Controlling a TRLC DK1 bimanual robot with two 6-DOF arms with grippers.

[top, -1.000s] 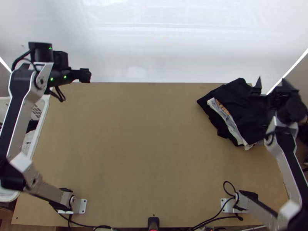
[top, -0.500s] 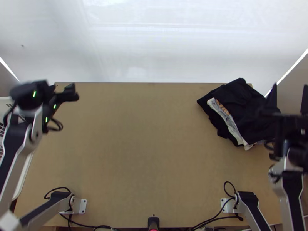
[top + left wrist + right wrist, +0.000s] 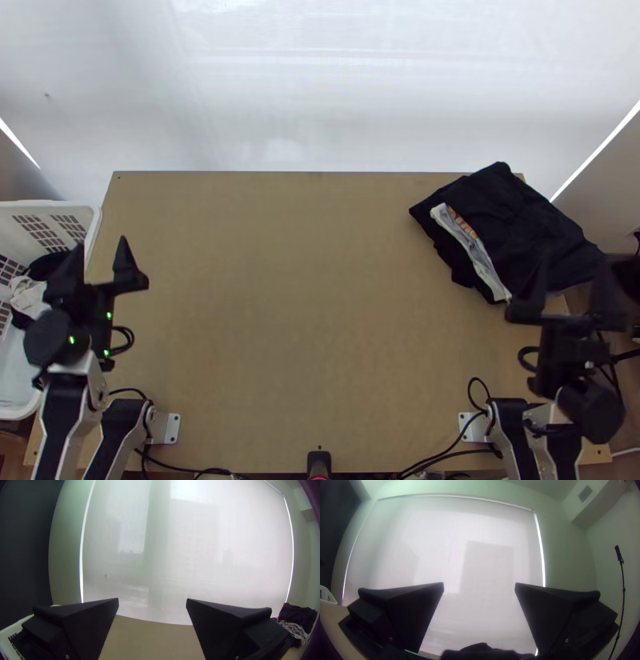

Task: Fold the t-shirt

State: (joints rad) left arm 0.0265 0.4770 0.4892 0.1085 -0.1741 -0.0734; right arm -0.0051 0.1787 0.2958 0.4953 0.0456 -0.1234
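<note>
Evidently, both grippers are held with their fingers apart. The left gripper (image 3: 101, 246) is seen in the top view over the left side of the table (image 3: 312, 320), just beside the white basket (image 3: 50, 206), with its fingers spread wide and pointed toward the far side. By the right gripper (image 3: 574, 268) a similar pose is held near the table's right edge, its two fingers also well separated. One of them is seen against the near edge of the pile of folded cloth (image 3: 512, 216); the pile is not touched.

The pile is laid at the far right corner of the table, and its right part is carried past the table's edge. It is made up mostly of black layers, between which a pale grey and white strip (image 3: 480, 260) is exposed, marked with orange print. Which layer, if any, is the t-shirt cannot be told. Dark cloth (image 3: 50, 264) and white cloth (image 3: 29, 294) are held in the basket. Beyond the table, a white blind (image 3: 320, 88) is hung. Black cables (image 3: 480, 392) are looped by the bases of the arms.
</note>
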